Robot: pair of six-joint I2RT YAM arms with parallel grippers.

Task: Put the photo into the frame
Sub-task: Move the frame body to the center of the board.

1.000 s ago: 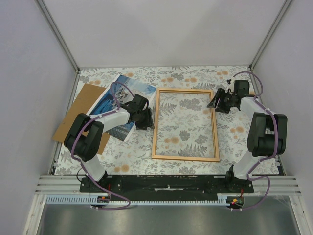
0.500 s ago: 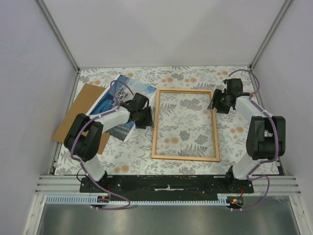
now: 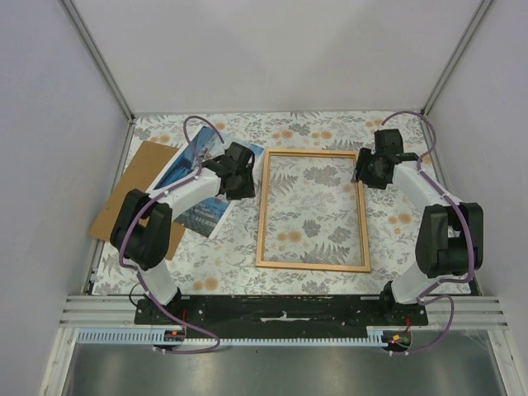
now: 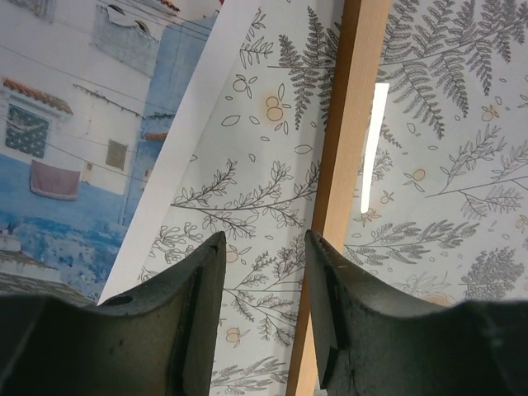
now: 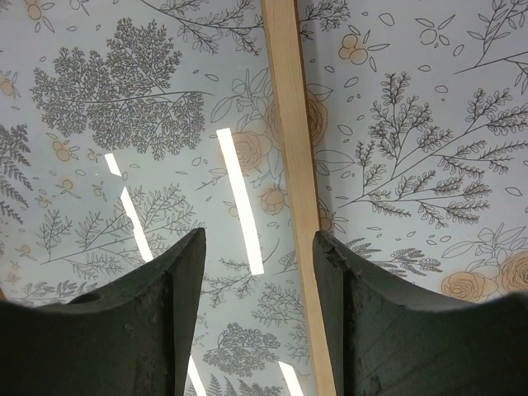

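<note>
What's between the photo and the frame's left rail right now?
Nothing but bare floral tablecloth separates the photo from the frame; the left wrist view shows it.

**Pale walls, floral table**

You look down on a table [image 3: 396, 247] covered in a grey-and-orange floral print. A plain pale back wall [image 3: 272, 58] and side walls [image 3: 41, 165] close it in, with metal posts [image 3: 97, 58] at the far corners. An aluminium rail [image 3: 91, 312] runs along the near edge.
</note>
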